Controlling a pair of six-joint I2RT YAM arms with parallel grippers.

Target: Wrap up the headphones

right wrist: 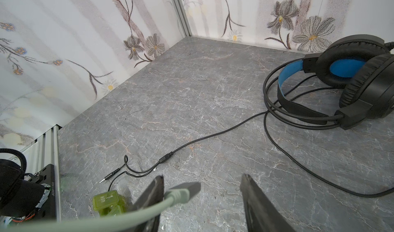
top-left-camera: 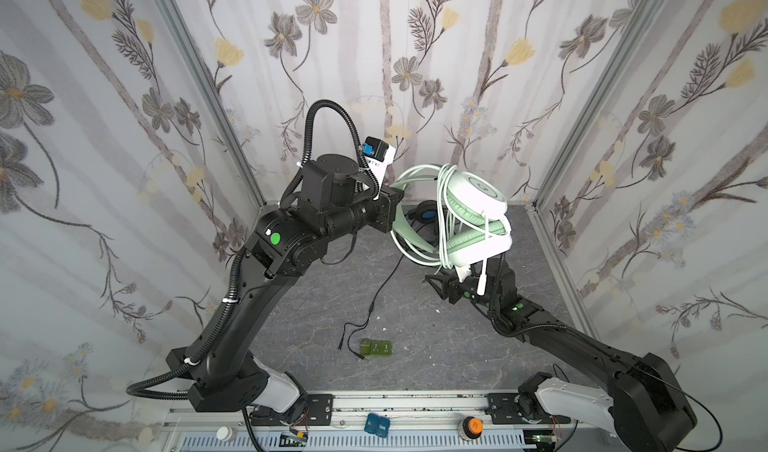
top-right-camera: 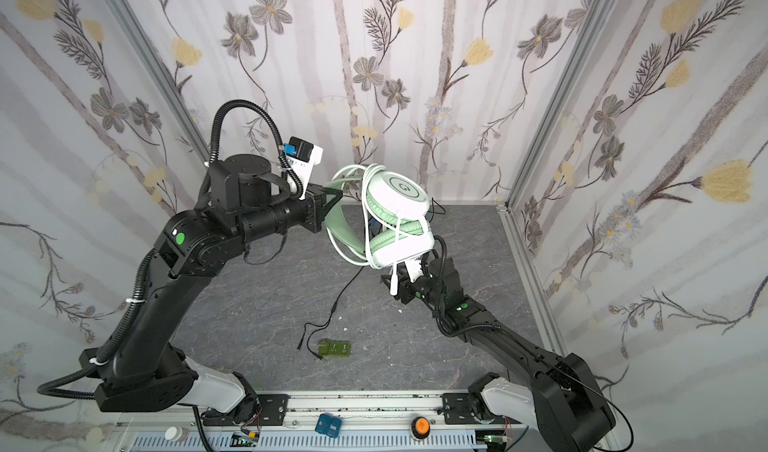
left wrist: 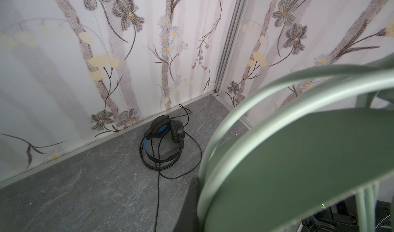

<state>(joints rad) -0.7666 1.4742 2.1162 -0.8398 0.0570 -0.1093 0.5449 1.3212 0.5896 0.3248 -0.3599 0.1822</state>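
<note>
The mint green headphones (top-left-camera: 478,196) (top-right-camera: 399,196) hang in the air at the back middle. Their white cable (top-left-camera: 444,221) is looped round the ear cups and headband. My left gripper (top-left-camera: 397,196) (top-right-camera: 334,198) is shut on the green headband (left wrist: 298,156). The cable's plug end (top-left-camera: 482,281) (top-right-camera: 393,283) dangles under the cups. My right gripper (right wrist: 202,177) sits just below, open, with the plug (right wrist: 185,191) lying against one finger, not pinched. The black headphones (left wrist: 164,130) (right wrist: 351,75) lie on the floor by the back wall, mostly hidden in both top views.
The black cable (top-left-camera: 374,300) (right wrist: 213,135) trails forward across the grey floor (top-left-camera: 415,346) and ends in two plugs (right wrist: 110,176). Small green blocks (top-left-camera: 376,348) (top-right-camera: 334,349) (right wrist: 106,201) lie beside them. Flowered walls close in three sides.
</note>
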